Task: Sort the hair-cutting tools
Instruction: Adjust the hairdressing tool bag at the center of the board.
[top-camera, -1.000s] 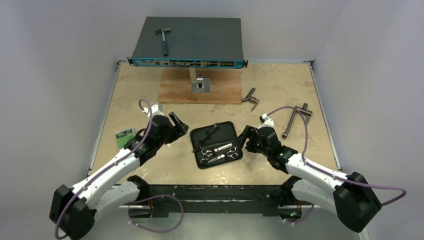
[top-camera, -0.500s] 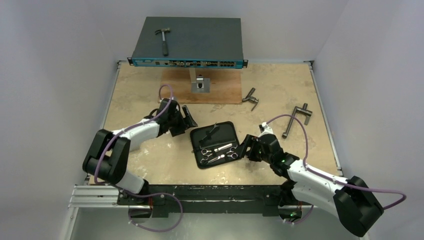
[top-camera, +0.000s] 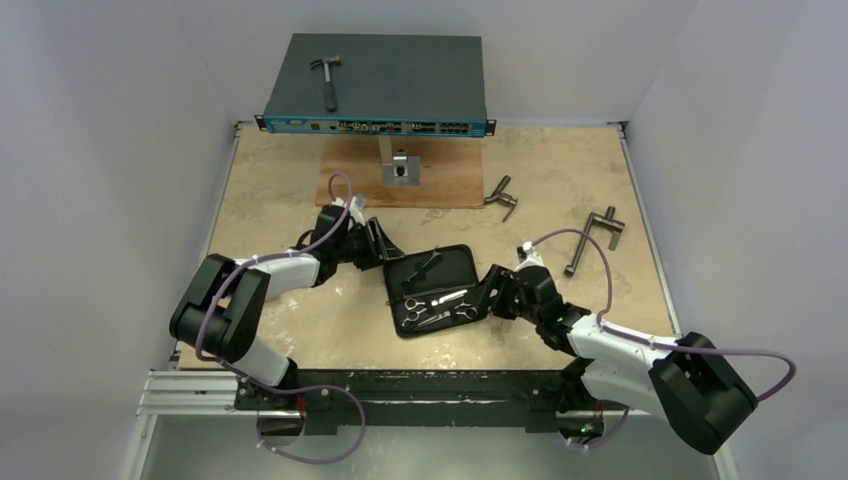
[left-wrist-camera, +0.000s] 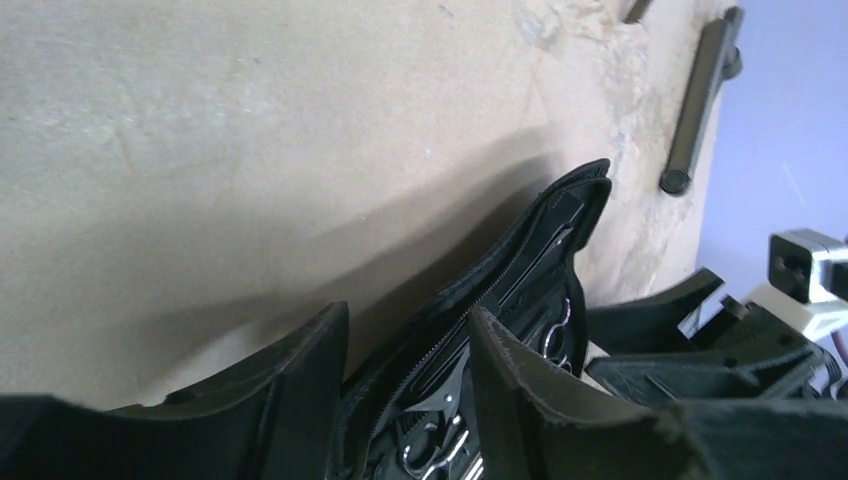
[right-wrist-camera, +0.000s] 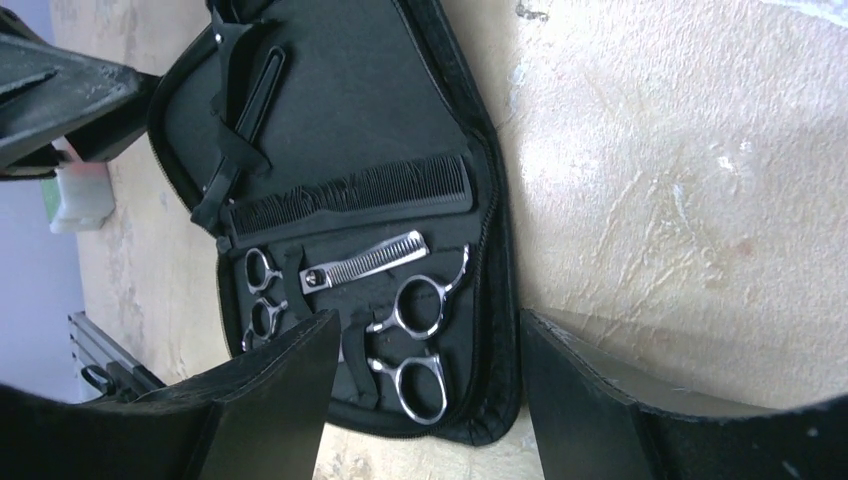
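right now the black case (top-camera: 450, 262) is lying open in the middle of the table (top-camera: 270, 200), and the hair-cutting tools are all sitting inside it. in the right wrist view the black comb (right-wrist-camera: 350, 195) is lying straight across the case. the two silver scissors (right-wrist-camera: 365, 262) are lying side by side just beside it, one pair with a toothed blade. the thin black clip (right-wrist-camera: 240, 120) is resting on the other half of the case, with one end near the end of the comb.

the left gripper (left-wrist-camera: 408, 315) is reaching in at the case's far left corner. its fingers (left-wrist-camera: 290, 400) are standing on either side of the raised zip rim, which is running up between them. whether they are pinching the rim or only straddling it, i cannot tell.

the right gripper (right-wrist-camera: 428, 318) is sitting at the case's right edge with its jaws spread wide and nothing held. one finger (right-wrist-camera: 600, 410) is lying over bare table just beside the case and the other is over the case's corner. the ring handles of one pair of scissors are showing in the gap between them.

further back, a hammer (top-camera: 326, 80) is lying on top of a flat box (top-camera: 400, 70), which is standing above a wooden board (top-camera: 440, 180). two grey t-handled tools (top-camera: 592, 238) are lying on the table to the right, well apart from the case.
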